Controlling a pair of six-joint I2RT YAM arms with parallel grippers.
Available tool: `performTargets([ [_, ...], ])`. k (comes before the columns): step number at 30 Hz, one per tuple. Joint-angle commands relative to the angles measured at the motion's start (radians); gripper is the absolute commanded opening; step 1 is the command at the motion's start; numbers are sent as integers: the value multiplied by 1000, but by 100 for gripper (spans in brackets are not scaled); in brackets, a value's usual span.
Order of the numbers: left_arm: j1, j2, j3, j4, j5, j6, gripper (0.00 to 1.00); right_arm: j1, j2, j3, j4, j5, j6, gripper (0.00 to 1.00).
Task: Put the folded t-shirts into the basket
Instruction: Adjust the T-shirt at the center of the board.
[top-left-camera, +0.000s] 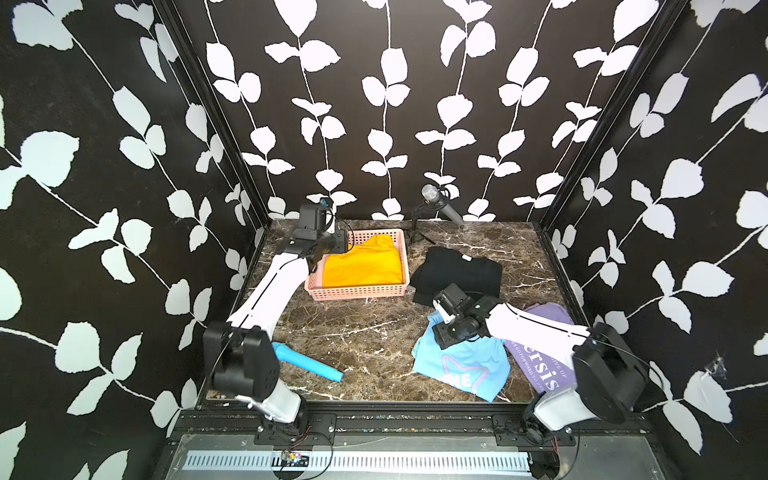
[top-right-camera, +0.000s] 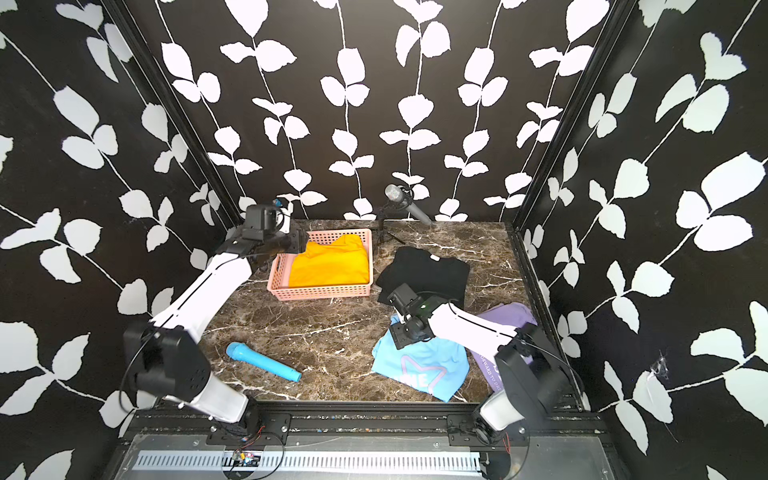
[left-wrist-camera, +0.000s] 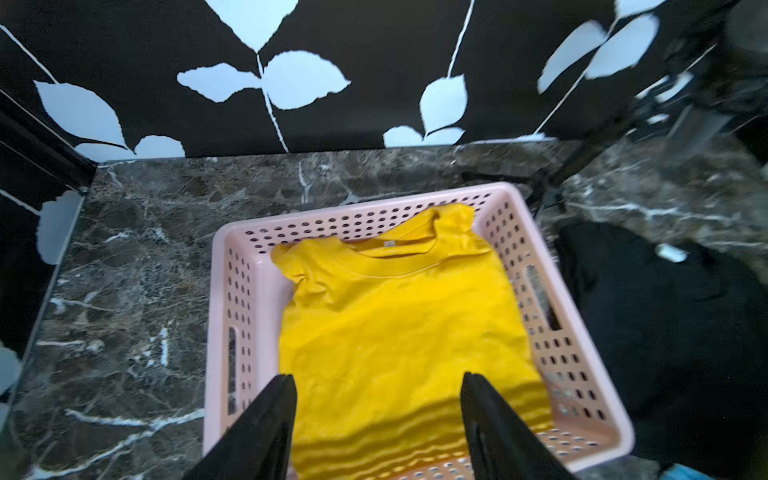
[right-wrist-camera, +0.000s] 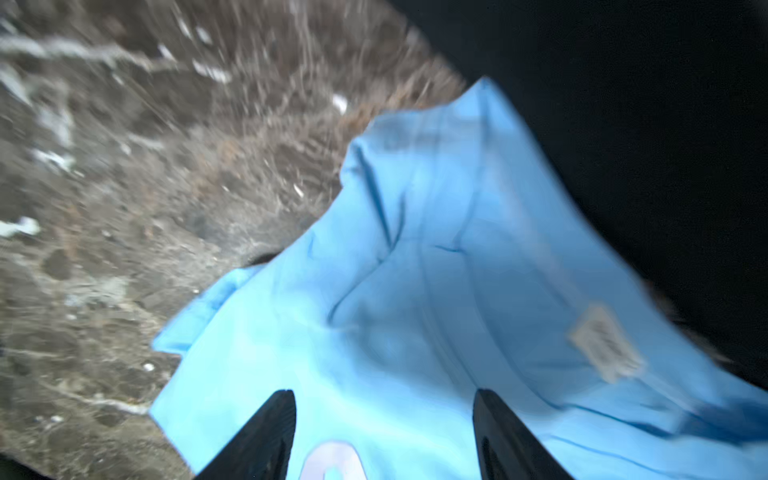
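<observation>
The pink basket (top-left-camera: 357, 293) (left-wrist-camera: 220, 291) stands at the back left, and a folded yellow t-shirt (top-left-camera: 365, 266) (left-wrist-camera: 395, 324) lies inside it. My left gripper (top-left-camera: 332, 245) (left-wrist-camera: 378, 376) hovers over the basket's left end, open, with nothing between its fingers. A black t-shirt (top-left-camera: 461, 270) lies to the right of the basket. Nearer the front lies a light blue t-shirt (top-left-camera: 461, 365) (right-wrist-camera: 436, 270) with a star outline. Right above its back edge my right gripper (top-left-camera: 440, 336) (right-wrist-camera: 384, 392) is open and empty. A lavender t-shirt (top-left-camera: 540, 370) lies at the right, partly under the right arm.
A light blue tube (top-left-camera: 307, 361) lies near the front left of the marble table (top-left-camera: 365, 332). A microphone on a small tripod (top-left-camera: 432, 199) stands at the back, just right of the basket. Patterned walls close in the table on three sides.
</observation>
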Motion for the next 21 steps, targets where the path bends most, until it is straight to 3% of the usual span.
performTargets([
  [1,-5,-53,-148,106,99,-115,66,47,80,14,91,-65,29,66],
  [12,-4,-205,-395,76,66,-176,66,273,333,288,125,-265,-82,63],
  [16,-4,-269,-462,64,100,-199,67,251,239,244,153,-246,-76,68],
  [21,-24,-305,-560,97,198,-254,67,131,54,78,242,-266,3,72],
])
